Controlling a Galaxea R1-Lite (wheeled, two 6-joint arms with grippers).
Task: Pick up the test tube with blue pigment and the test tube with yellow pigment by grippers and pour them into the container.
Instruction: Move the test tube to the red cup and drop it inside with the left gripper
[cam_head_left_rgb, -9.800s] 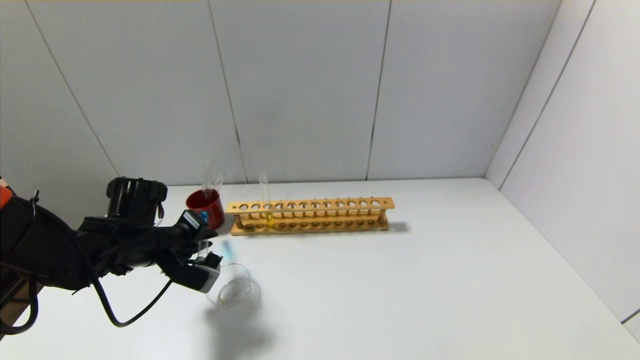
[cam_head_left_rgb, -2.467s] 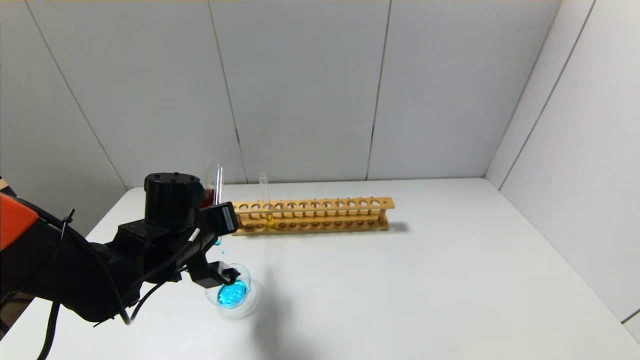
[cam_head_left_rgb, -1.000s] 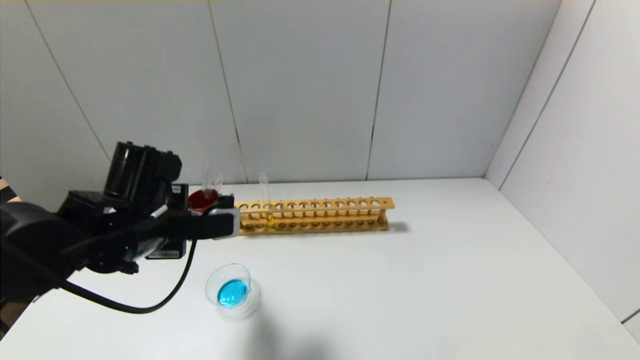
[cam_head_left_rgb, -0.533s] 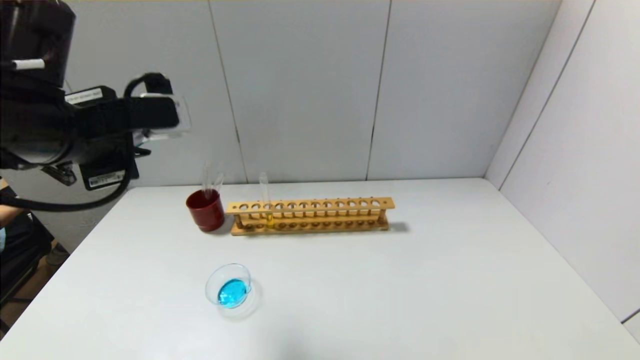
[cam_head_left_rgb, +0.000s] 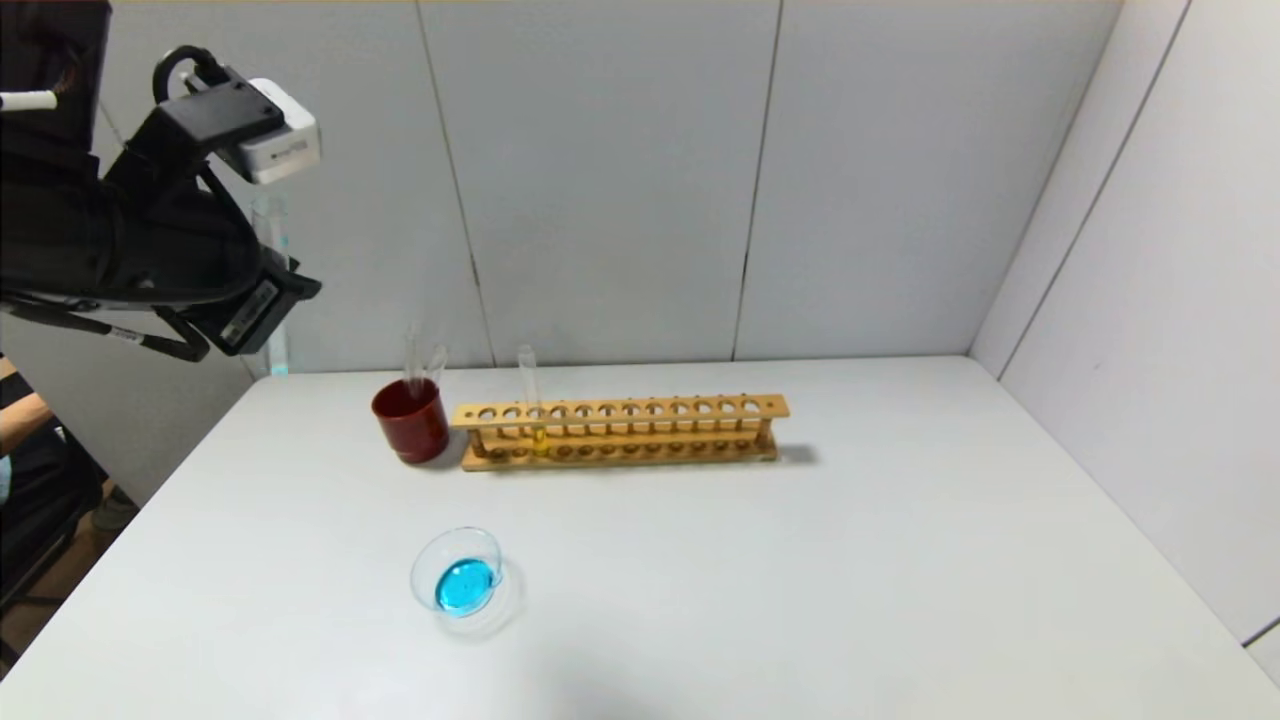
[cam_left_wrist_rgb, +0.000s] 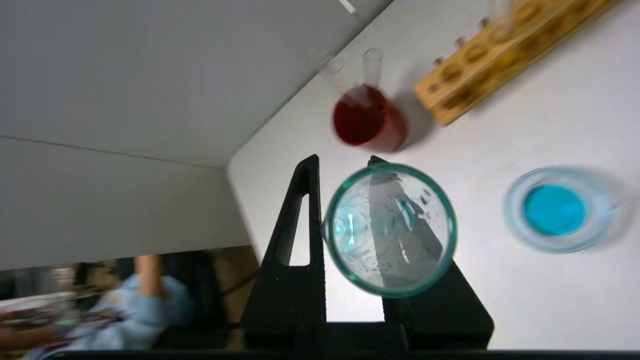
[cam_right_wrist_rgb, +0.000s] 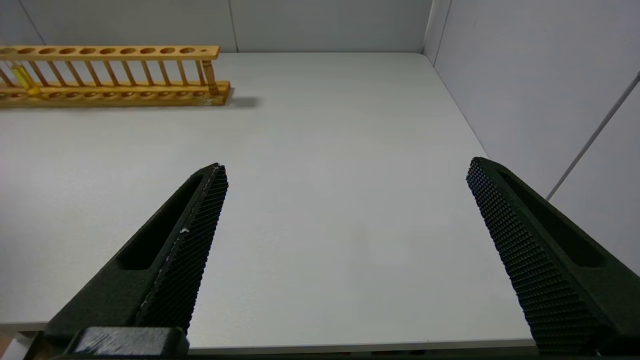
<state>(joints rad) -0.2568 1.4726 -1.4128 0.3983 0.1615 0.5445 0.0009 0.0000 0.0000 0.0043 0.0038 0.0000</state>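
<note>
My left gripper (cam_head_left_rgb: 290, 220) is raised high at the far left, above the table's left edge. It is shut on the test tube with blue pigment (cam_head_left_rgb: 272, 290), held about upright, with only a little blue at its bottom. In the left wrist view (cam_left_wrist_rgb: 345, 162) I look into the tube's teal-rimmed mouth (cam_left_wrist_rgb: 390, 230). The container (cam_head_left_rgb: 425, 570) sits at the front left with a blue pool in it; it also shows in the left wrist view (cam_left_wrist_rgb: 515, 190). The test tube with yellow pigment (cam_head_left_rgb: 530, 400) stands in the wooden rack (cam_head_left_rgb: 650, 430). My right gripper (cam_right_wrist_rgb: 345, 170) is open and empty.
A dark red cup (cam_head_left_rgb: 412, 420) with colourless tubes (cam_head_left_rgb: 415, 350) stands left of the rack, near the back wall. A person in a blue shirt (cam_left_wrist_rgb: 145, 310) is beyond the table's left edge. Walls close the back and the right.
My left gripper has risen from beside the red cup to high at the far left, turning the tube upright. The dish, empty at first, has held blue liquid since the pour.
</note>
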